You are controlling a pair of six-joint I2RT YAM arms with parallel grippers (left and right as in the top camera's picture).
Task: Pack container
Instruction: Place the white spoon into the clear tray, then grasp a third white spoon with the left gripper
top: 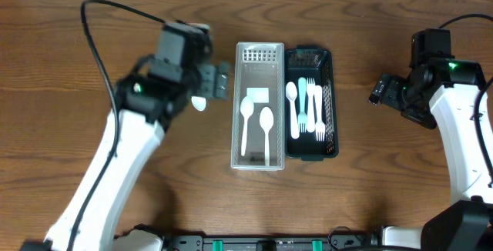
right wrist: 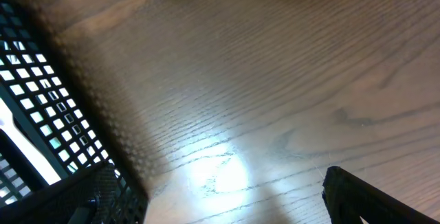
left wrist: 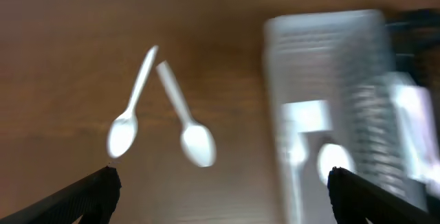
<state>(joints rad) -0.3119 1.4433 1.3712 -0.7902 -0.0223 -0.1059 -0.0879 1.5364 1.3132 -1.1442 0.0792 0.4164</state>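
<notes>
Arms first: the left one reaches up from the bottom-left corner, and the left pincer [top: 216, 79] hangs over the bench [top: 92, 20] just beside the white basket [top: 259, 51]. Its fingers are spread wide with nothing between them. The right arm is folded up at the far right. The right pincer [top: 380, 91] points toward the black basket [top: 310, 156] but sits well apart from it, also spread and empty.

The left wrist view is badly smeared. You can make out one loose spoon [left wrist: 122, 135] and a second loose spoon [left wrist: 197, 143] on the wood, handles nearly meeting in a V. Overhead, the arm covers them except for a single bowl. The right wrist view only catches a sharp corner of black mesh.

The white basket holds two packed spoons [top: 246, 116] and a white tag [top: 256, 95]. The black one holds forks [top: 312, 108] and another spoon.
</notes>
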